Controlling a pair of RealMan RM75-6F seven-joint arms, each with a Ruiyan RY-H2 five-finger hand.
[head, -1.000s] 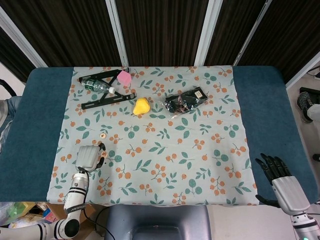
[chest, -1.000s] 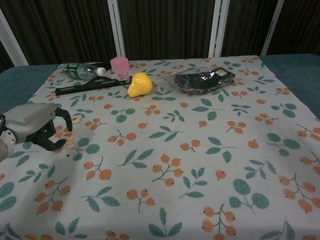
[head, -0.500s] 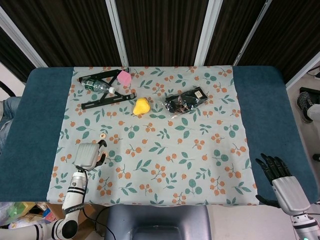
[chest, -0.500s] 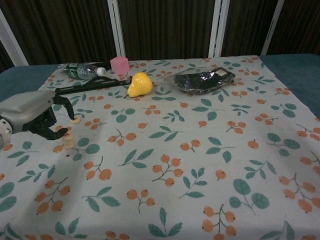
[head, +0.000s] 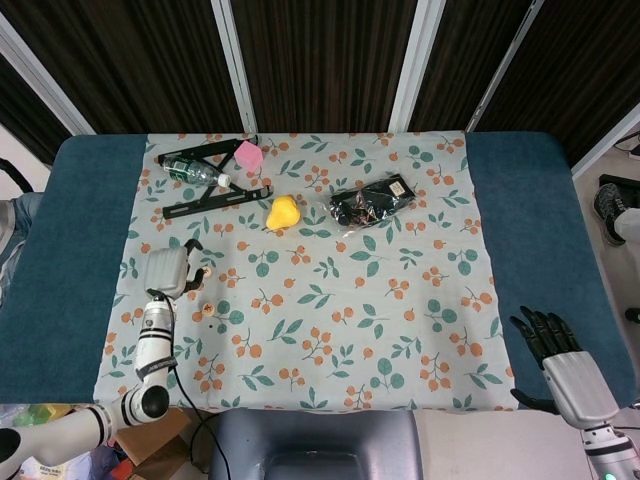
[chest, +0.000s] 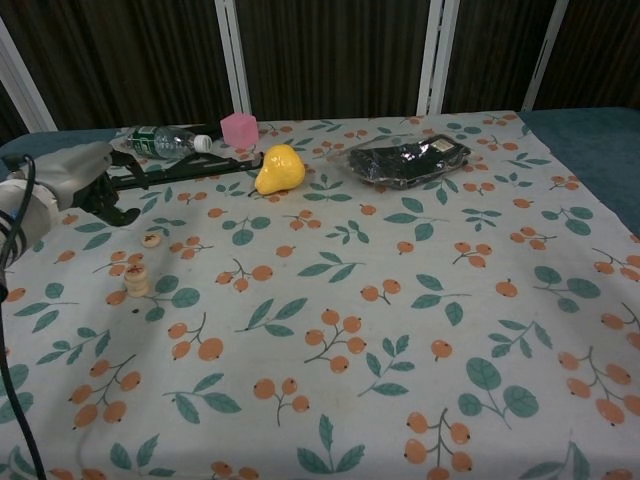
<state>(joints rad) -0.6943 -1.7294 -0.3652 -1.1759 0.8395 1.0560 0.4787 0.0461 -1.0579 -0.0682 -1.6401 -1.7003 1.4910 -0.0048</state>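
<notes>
Wooden pieces: I see a small stack of round wooden pieces (chest: 137, 279) on the cloth, and one flat wooden disc (chest: 151, 239) a bit away from it at about 12 o'clock. From the head view the disc (head: 206, 270) lies at about 3 o'clock from my left hand, close by but not touching.
Left hand: my left hand (chest: 88, 172) hangs above the cloth, up at about 11 o'clock from the stack. The fingers (chest: 122, 208) are curled in and down, and I see nothing in them.
Right hand: my right hand (head: 548, 340) is at about 4 o'clock well above the table, over the blue part past the cloth. Its fingers (head: 536, 326) are spread apart and hold nothing.
Near the left hand: a long black bar (chest: 185, 170) lies just at 3 o'clock from it, with a water bottle (chest: 165, 140) and a pink cube (chest: 239, 129) behind.
Further off: a yellow pear (chest: 279, 169) sits at the end of the bar, and a black bag (chest: 408, 159) lies well to its 3 o'clock.
Table: a leafy cloth (head: 360, 320) covers the blue table (head: 530, 220).
</notes>
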